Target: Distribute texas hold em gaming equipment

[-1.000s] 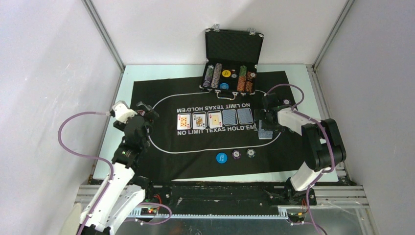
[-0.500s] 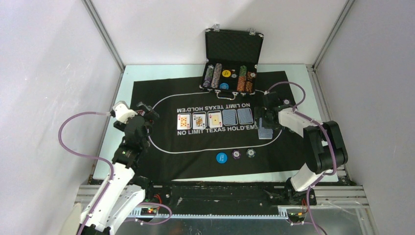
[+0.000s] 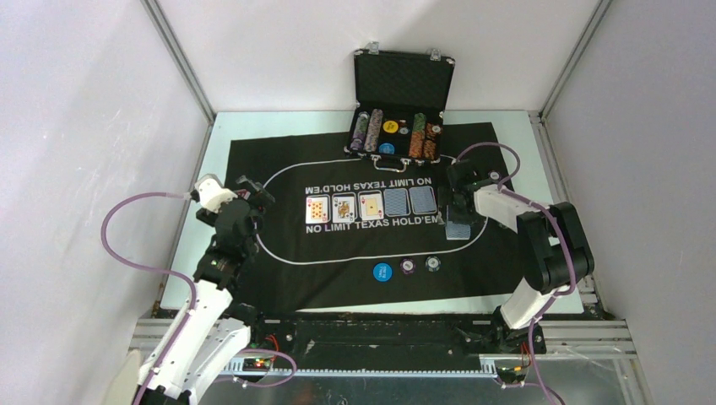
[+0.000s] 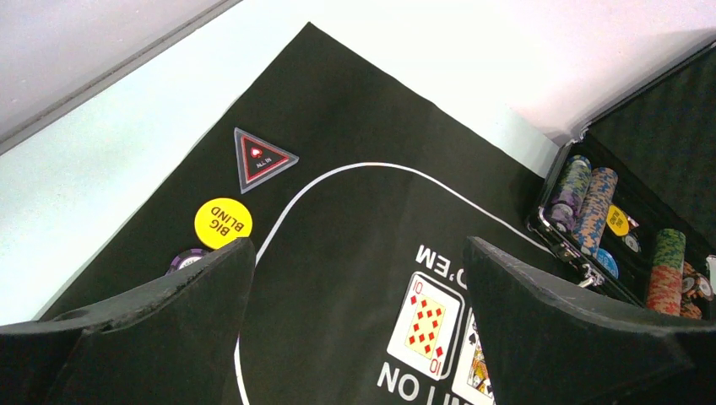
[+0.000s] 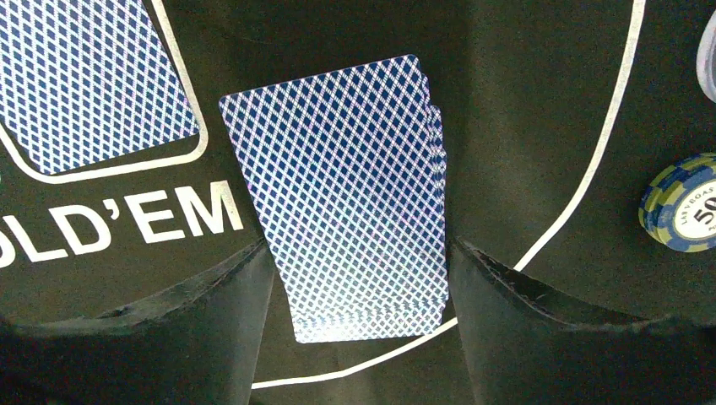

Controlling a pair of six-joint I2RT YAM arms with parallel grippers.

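Now the right hand (image 3: 457, 211) sits low over the deck (image 3: 457, 229) of blue-backed cards, and its fingers have drawn in from the wide stance of a second ago. In the right wrist view they flank the deck (image 5: 338, 186) and appear to meet its two long edges. Whether the pinch has actually set I cannot tell. The deck has not shifted: it lies face down on the black mat (image 3: 279, 278), right of the board and just inside the white oval line, slightly fanned along one edge. I judge this the start of a pickup, so dealing can go on from the deck. The board shows three face-up cards (image 3: 344, 206) and two face-down cards (image 3: 409, 201) in a row at the mat's centre. Near the mat's near edge lie a blue button (image 3: 382, 272), a purple chip (image 3: 408, 267) and a grey chip (image 3: 433, 263). The left hand (image 3: 245, 196) has stayed spread wide and empty above the left end of the mat. Below it, its wrist view shows a yellow big-blind button (image 4: 223, 223), a triangular all-in marker (image 4: 262, 158) and part of another chip (image 4: 187, 258). The open case (image 3: 404, 80) stands at the far side of the worktop (image 3: 219, 135), with chip stacks in it.
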